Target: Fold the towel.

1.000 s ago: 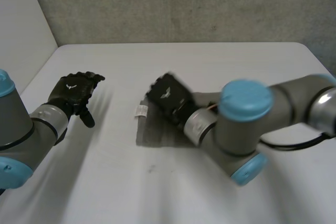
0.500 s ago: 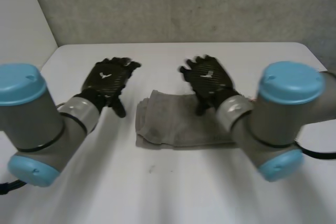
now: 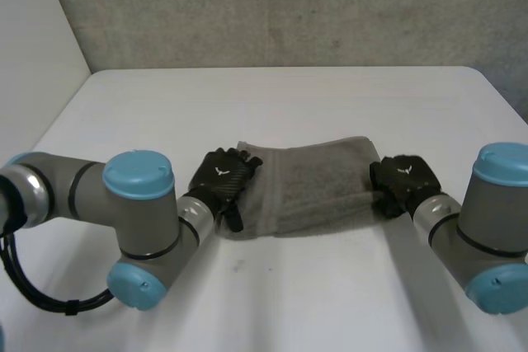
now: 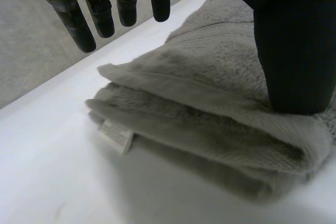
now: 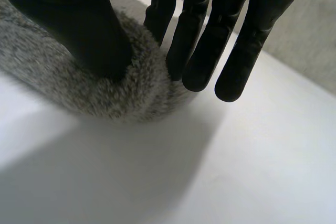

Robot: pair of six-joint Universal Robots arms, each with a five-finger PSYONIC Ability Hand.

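Observation:
A grey towel (image 3: 318, 183) lies folded in a flat band at the middle of the white table (image 3: 272, 105). My left hand (image 3: 221, 180) is at its left end. There the thumb (image 4: 294, 40) presses on the top layer of the towel (image 4: 210, 108), while the straight fingers (image 4: 79, 19) hang over bare table past the corner. My right hand (image 3: 404, 179) is at the right end. Its thumb (image 5: 68, 19) bears down on the towel (image 5: 79, 93), and its fingers (image 5: 236, 35) reach down against the far side of that end, pinching it.
A small white label (image 4: 116, 136) sticks out of the towel's lower layer near my left hand. Both arms lie low over the table's near part. A grey wall (image 3: 289, 6) runs behind the table's far edge.
Both hands have come down to the towel's two ends, the left to the left end, the right to the right end. The towel still lies in a flat band.

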